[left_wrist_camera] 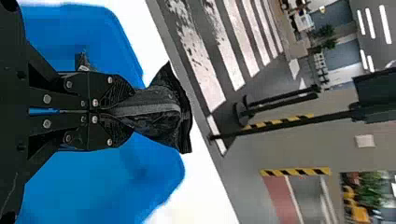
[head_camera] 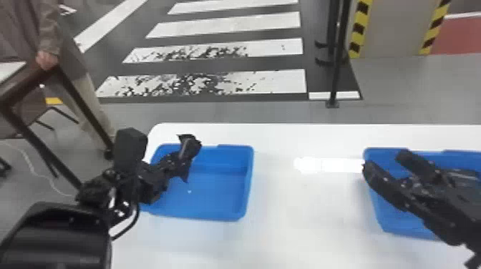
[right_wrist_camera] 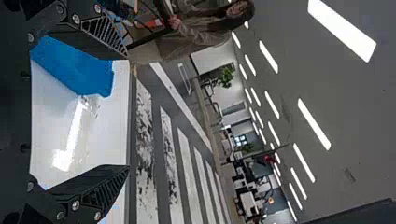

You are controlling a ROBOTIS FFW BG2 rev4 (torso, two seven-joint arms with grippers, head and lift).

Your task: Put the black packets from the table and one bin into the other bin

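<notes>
Above the left blue bin, my left gripper is shut on a black packet, which stands out past the fingertips. In the left wrist view the packet is pinched between both fingers of my left gripper, with the blue bin behind. My right gripper is over the right blue bin, fingers spread apart; its arm covers much of that bin. In the right wrist view, nothing is between the fingers of my right gripper.
Both bins stand on a white table, one at each side. Beyond its far edge are a striped floor and a black post. A person holds a dark frame off the table's left side.
</notes>
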